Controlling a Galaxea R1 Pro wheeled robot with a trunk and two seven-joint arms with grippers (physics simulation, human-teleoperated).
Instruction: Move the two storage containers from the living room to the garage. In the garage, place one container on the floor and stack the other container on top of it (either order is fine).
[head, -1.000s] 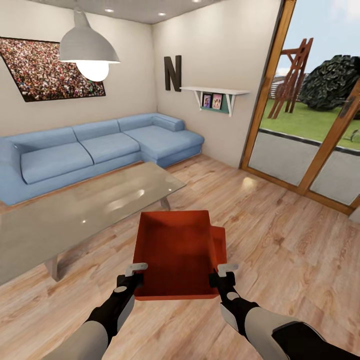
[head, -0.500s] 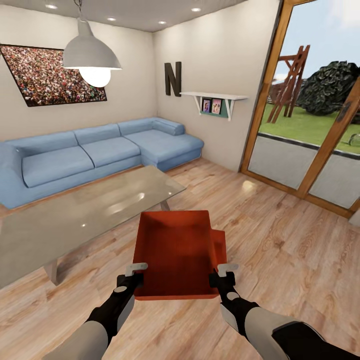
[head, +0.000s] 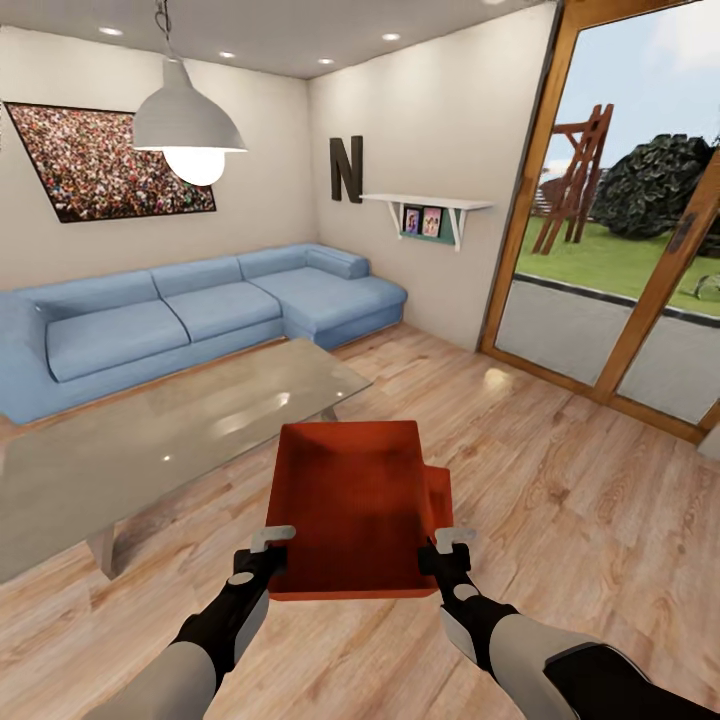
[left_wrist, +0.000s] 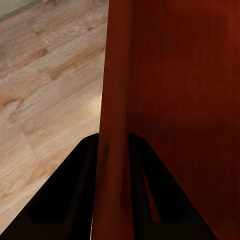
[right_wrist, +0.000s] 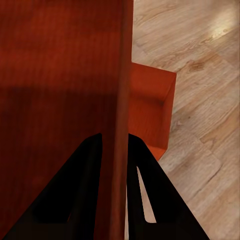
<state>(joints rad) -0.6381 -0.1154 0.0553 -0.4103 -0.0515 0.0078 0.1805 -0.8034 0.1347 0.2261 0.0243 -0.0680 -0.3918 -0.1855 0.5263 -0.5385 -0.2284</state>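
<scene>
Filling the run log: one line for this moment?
room: living room | left gripper: shut on upper container | right gripper: same | lower container: beneath

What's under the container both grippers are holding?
Under the held container sits the second container; one corner sticks out on the right, also seen in the right wrist view. The rest is covered, so I can't tell whether they touch. Wood floor lies around them.

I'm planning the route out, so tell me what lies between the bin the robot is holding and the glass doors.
In the head view, a second bin's corner and then bare wood floor lie between the held bin and the glass doors. The second bin sits beneath the held one, sticking out on its right side.
</scene>
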